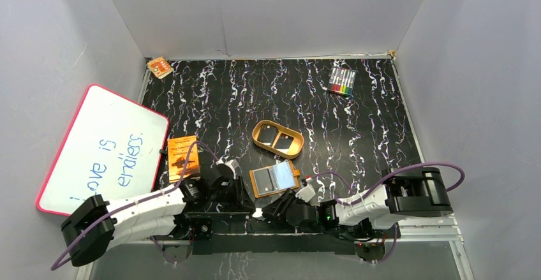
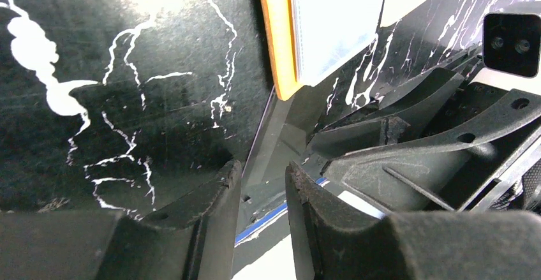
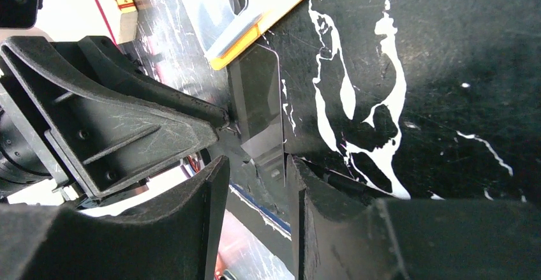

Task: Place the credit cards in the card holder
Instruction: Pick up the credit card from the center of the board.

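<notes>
With one black credit card (image 3: 258, 104) lying at the table (image 1: 357, 120) edge just beside the open card holder (image 1: 274, 179), the left gripper (image 2: 263, 168) and right gripper (image 3: 258, 164) both stand parted and released around it, so the next move likely calls for re-pinching it and sliding it into a sleeve.

Plain pale grey panel walls (image 1: 255, 12) close in three sides of a black table (image 1: 357, 133) veined with white marbling. A silver metal rail (image 1: 434, 232) edges its near side. Light is bright, even.

card holder (image 2: 281, 50) cropped at top edge
</notes>
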Motion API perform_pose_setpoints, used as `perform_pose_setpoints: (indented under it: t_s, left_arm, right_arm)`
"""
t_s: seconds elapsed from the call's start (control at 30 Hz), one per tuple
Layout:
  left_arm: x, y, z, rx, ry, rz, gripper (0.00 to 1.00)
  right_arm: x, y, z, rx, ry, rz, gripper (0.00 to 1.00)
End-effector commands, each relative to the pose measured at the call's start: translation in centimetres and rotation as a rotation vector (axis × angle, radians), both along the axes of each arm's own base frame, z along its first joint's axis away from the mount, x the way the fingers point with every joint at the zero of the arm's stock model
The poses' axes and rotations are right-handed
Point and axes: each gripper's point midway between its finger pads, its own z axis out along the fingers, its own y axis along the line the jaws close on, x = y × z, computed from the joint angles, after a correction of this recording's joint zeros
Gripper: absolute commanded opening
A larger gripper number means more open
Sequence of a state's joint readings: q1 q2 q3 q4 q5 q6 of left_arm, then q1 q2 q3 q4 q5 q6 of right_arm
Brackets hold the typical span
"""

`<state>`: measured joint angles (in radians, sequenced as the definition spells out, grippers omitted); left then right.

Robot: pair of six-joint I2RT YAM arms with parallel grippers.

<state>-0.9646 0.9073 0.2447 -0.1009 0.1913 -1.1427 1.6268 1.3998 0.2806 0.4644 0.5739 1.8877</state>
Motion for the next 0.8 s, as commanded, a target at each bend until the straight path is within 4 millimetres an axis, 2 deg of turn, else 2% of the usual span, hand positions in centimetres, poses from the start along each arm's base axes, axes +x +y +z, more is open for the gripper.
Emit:
perform_pose_setpoints:
  t_s: [0.0, 0.33, 0.6, 0.67, 0.77]
  left_arm:
    - [-1.0, 0.9, -1.6, 0.062, 0.038, -0.034, 0.31]
    - [-2.4, -1.1, -1.0, -0.074, 0.078, -0.1, 0.3]
    - [-3.0, -1.9, -1.0, -0.097, 0.086, -0.136, 0.29]
    - [-3.1, -1.8, -1.2, -0.091, 0.09, -0.138, 0.29]
    - [-3.2, -1.8, -1.4, -0.091, 0.092, -0.131, 0.28]
  right_arm:
    - [-0.3, -1.0, -1.8, -0.085, 0.007, 0.014, 0.48]
    - [-0.6, -1.1, -2.0, -0.074, 0.023, 0.026, 0.49]
    - [-0.5, -1.3, -1.9, -0.059, 0.021, 0.025, 0.49]
    - [-0.5, -1.3, -1.8, -0.052, 0.014, 0.025, 0.44]
    - [-0.3, -1.3, -1.4, -0.044, -0.004, 0.024, 0.32]
